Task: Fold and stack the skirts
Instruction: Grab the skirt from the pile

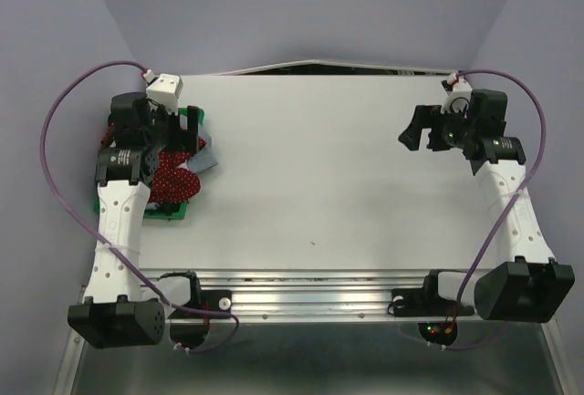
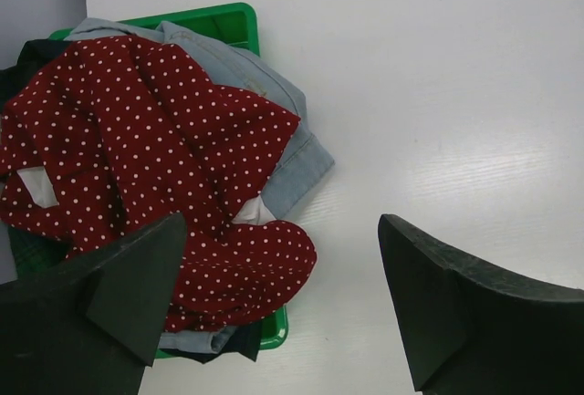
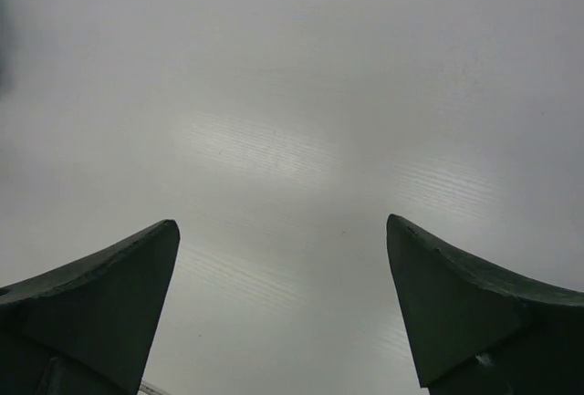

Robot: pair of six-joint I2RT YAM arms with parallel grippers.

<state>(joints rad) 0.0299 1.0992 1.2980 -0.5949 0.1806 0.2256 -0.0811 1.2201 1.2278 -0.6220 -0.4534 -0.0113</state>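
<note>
The skirts lie heaped in a green tray (image 2: 228,21) at the table's left edge. The dark red skirt with white dots (image 2: 137,140) is on top, with bits of white lining showing. The pale grey-blue skirt (image 2: 283,112) sticks out beneath it toward the table. Dark cloth (image 2: 27,57) shows at the pile's left edge, its pattern too dim to tell. My left gripper (image 2: 281,226) is open and empty above the pile's right edge (image 1: 178,130). My right gripper (image 3: 283,226) is open and empty over bare table at the far right (image 1: 420,130).
The tray (image 1: 173,213) sits partly under the left arm, with the red skirt (image 1: 175,181) and grey-blue skirt (image 1: 205,153) spilling over its rim. The white table (image 1: 319,176) ends at a wall at the back and a metal rail at the front.
</note>
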